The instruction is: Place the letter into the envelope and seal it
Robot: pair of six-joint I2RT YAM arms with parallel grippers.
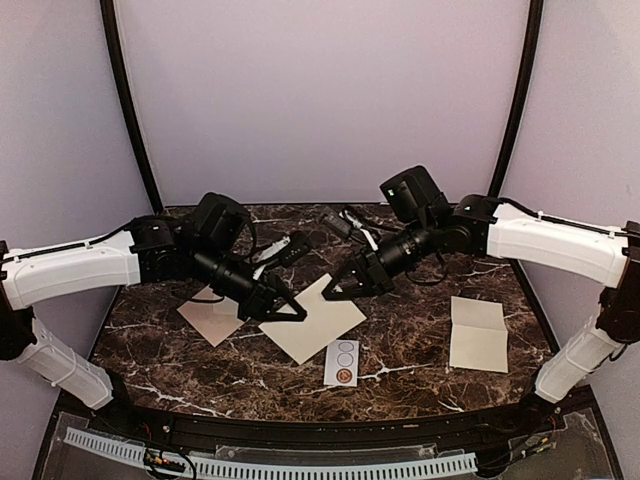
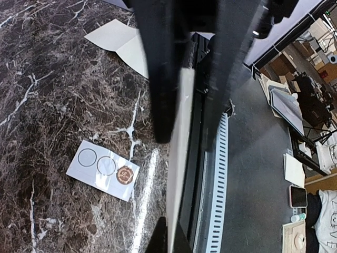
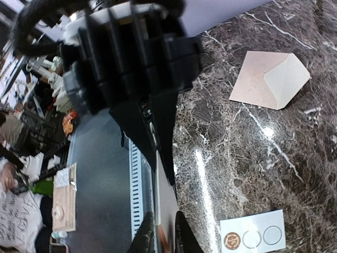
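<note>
Marble table (image 1: pixel 420 345), one envelope (image 1: pixel 212 318), one card (image 1: pixel 342 362), pinched cream sheet (image 1: pixel 318 328), second sheet (image 1: pixel 478 335)

High rear overview; two close wrist views; white card (image 2: pixel 103 169) in all.

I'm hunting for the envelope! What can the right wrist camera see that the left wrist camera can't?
Only the right wrist camera shows the pinkish-tan envelope, lying on the marble table. Only the left wrist camera shows the creased cream paper. Both show the white card with circles and a pale sheet, edge-on between that camera's own fingers.
</note>
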